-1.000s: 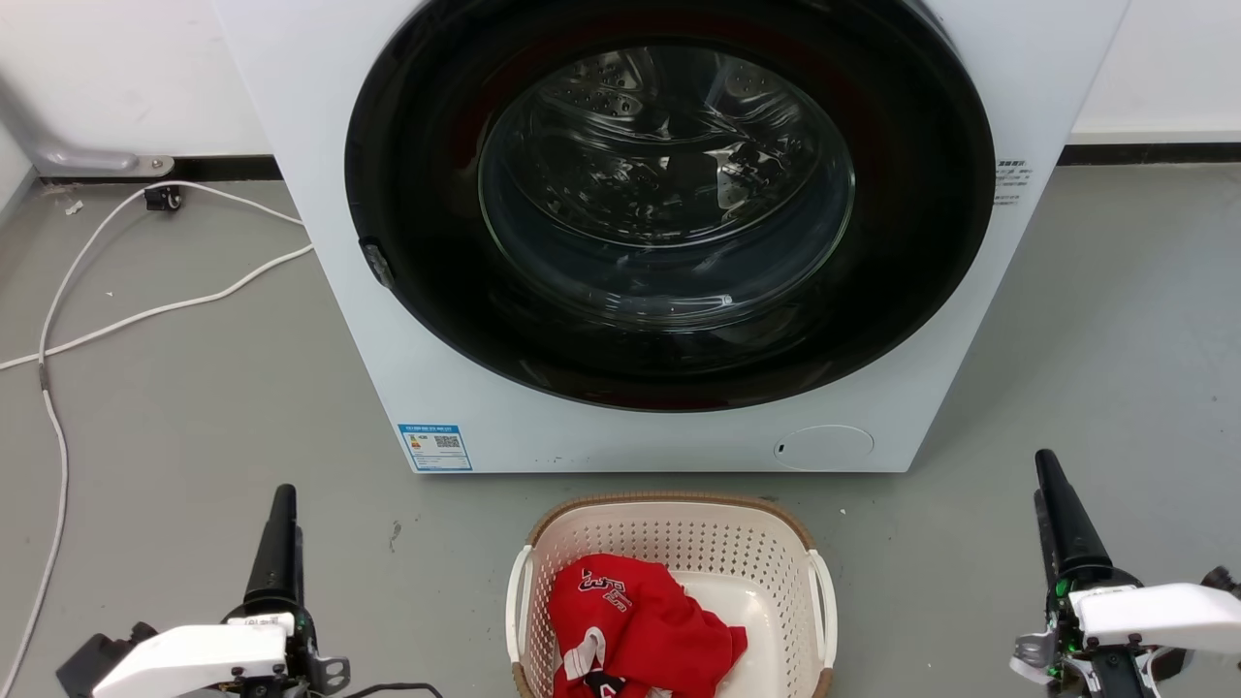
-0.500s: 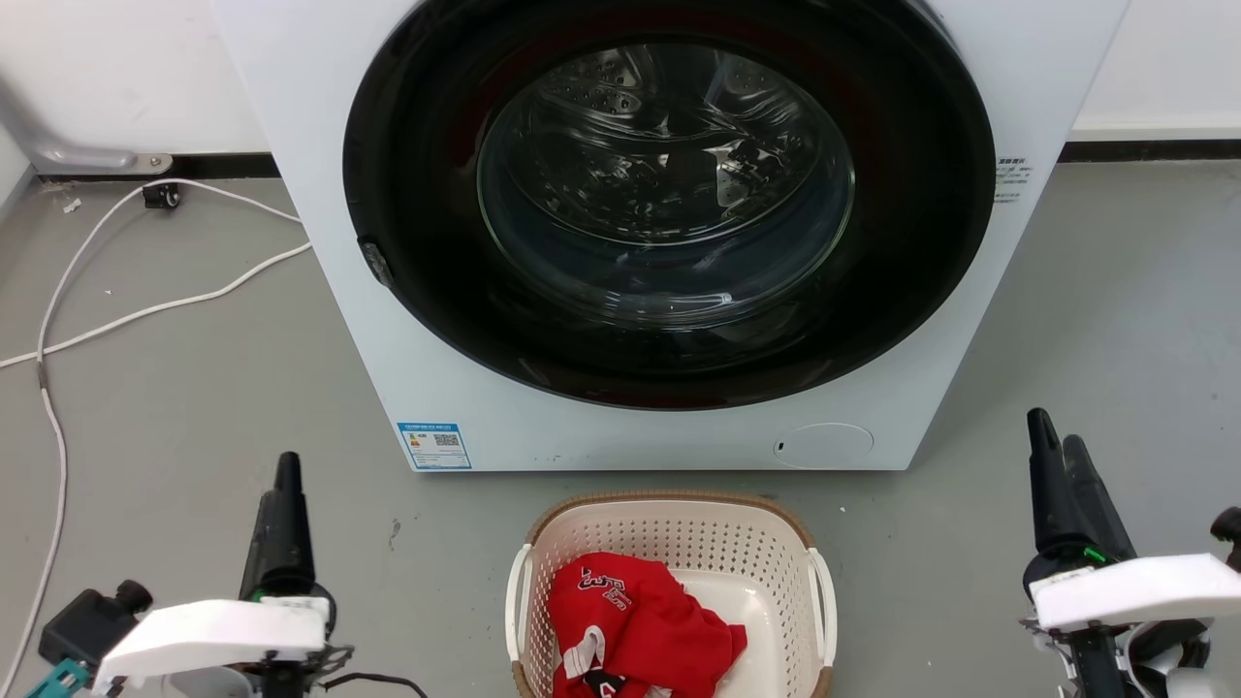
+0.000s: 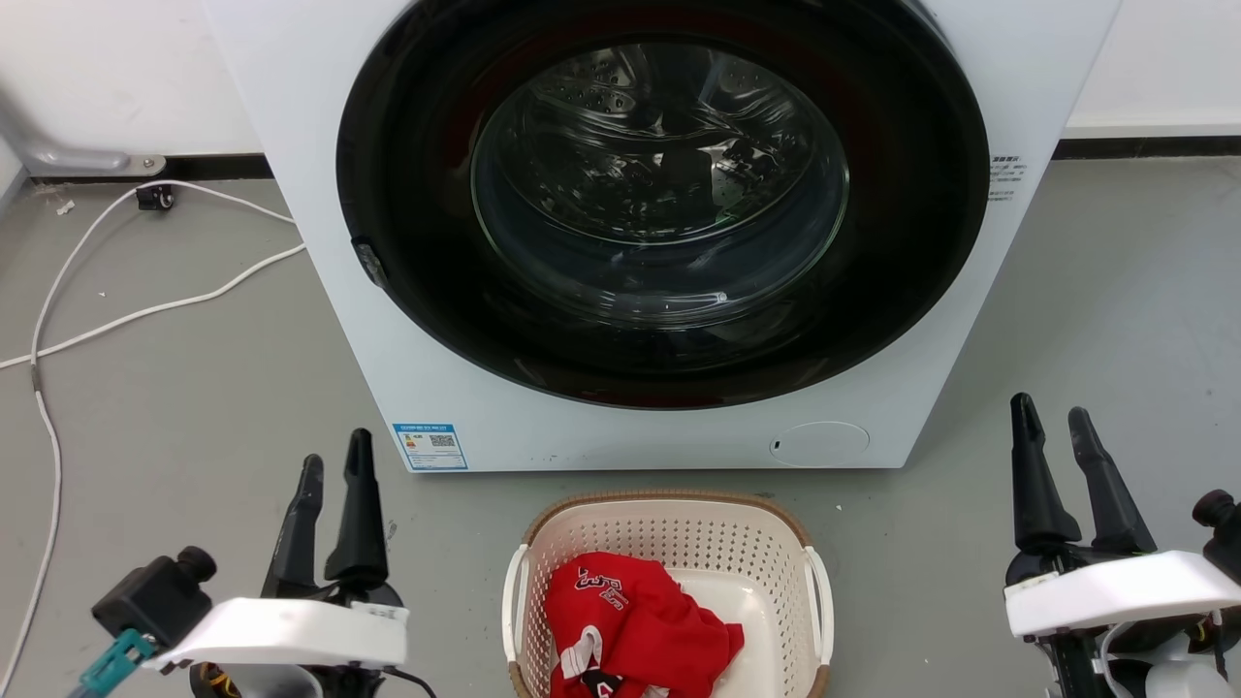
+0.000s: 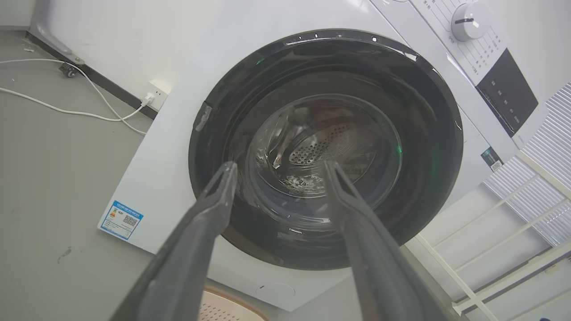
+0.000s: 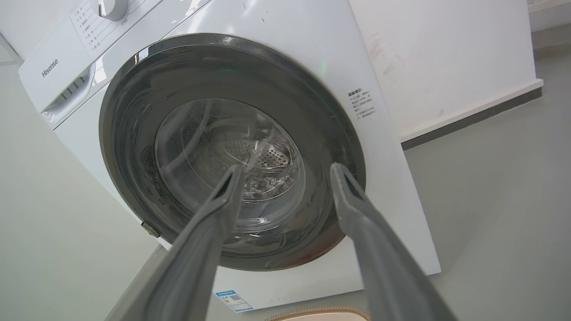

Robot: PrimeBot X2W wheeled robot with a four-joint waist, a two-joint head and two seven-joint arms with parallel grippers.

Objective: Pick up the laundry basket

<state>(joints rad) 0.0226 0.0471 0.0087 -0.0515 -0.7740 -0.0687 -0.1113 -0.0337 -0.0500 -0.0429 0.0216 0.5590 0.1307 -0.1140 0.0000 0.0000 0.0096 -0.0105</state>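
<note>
Your left gripper [image 3: 336, 449] and right gripper [image 3: 1049, 407] both stand with jaws parted, holding nothing. The laundry basket [image 3: 669, 535] sits on the floor [image 3: 194, 407] between the 2, apart from each, a red garment [image 3: 635, 620] inside.

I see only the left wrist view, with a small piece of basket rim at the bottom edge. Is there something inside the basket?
Observer: Yes. In the head view a red garment lies inside the laundry basket.
Operator: Where is the right hand?
Observer: The right hand is open, to the right of the basket and apart from it.
Operator: Does the basket have handles?
Observer: Yes, there is a white handle on each side wall.
</note>
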